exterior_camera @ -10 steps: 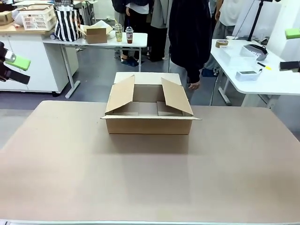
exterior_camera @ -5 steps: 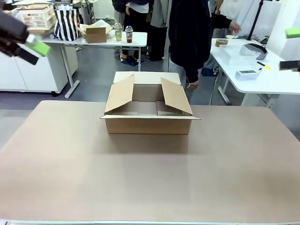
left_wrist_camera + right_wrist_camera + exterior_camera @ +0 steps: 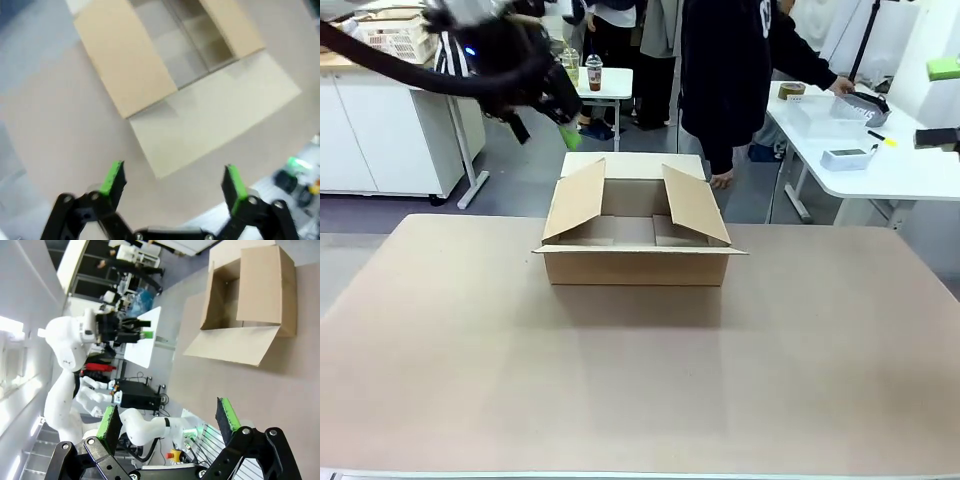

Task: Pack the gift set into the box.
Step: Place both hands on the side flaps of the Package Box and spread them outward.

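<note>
While both grippers' jaws gape wide and empty, the box (image 3: pixel 638 236) sits well below them.

The box (image 3: pixel 637 235) sits on the table (image 3: pixel 640 380), toward its far side and near the middle. The left gripper (image 3: pixel 542 100) hangs in the air in front of it and to its left. A person (image 3: pixel 725 80) stands behind the box, slightly right, reaching toward a side table (image 3: pixel 880 170) farther right.
</note>
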Available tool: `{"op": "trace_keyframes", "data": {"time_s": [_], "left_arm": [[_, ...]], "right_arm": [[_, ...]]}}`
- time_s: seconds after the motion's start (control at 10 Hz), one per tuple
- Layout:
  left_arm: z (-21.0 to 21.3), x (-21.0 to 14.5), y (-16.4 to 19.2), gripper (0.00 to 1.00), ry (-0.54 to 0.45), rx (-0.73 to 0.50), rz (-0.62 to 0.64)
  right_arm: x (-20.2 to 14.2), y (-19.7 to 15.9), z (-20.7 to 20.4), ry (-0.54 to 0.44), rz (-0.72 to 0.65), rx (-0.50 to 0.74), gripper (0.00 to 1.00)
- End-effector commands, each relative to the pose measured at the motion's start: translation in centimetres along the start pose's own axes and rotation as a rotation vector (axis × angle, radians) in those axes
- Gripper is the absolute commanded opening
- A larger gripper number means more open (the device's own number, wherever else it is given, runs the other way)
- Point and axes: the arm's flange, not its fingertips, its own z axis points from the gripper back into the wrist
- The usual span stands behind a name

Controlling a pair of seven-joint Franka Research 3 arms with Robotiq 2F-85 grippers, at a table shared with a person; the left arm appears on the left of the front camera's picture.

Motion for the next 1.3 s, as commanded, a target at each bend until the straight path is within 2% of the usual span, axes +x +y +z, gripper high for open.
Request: {"op": "trace_keyframes", "data": {"time_s": [0.0,0.1,0.5,0.6,0.7,0.8,0.9,1.1,1.2], "left_arm": [[-1.8,1.7,-1.5,1.00,0.094,-0.008,-0.083],[0.0,0.0,0.0,1.00,0.000,0.000,0.000],[0.0,0.0,0.0,1.00,0.000,0.000,0.000],[0.2,1.0,0.1,1.00,0.003,0.021,0.001],[-0.9,2.6,-0.6,1.00,-0.003,0.056,0.079],[-2.1,5.9,-2.0,1.00,0.003,0.108,0.129],[-3.5,9.7,-3.5,1.00,0.049,0.214,0.174],[-7.7,15.9,-5.2,1.00,0.149,0.245,0.136],[-9.7,17.4,-4.9,1.00,0.190,0.302,0.186]], "right_arm": [[0.4,0.1,-0.2,-0.004,0.027,0.026,1.00],[0.4,0.1,-0.2,-0.004,0.027,0.026,1.00],[0.4,0.1,-0.2,-0.004,0.027,0.026,1.00],[0.4,0.1,-0.2,-0.004,0.027,0.026,1.00],[0.4,0.1,-0.2,-0.004,0.027,0.026,1.00],[0.4,0.1,-0.2,-0.004,0.027,0.026,1.00],[0.4,0.1,-0.2,-0.004,0.027,0.026,1.00],[0.4,0.1,-0.2,-0.004,0.027,0.026,1.00],[0.4,0.1,-0.2,-0.004,0.027,0.026,1.00]]}}
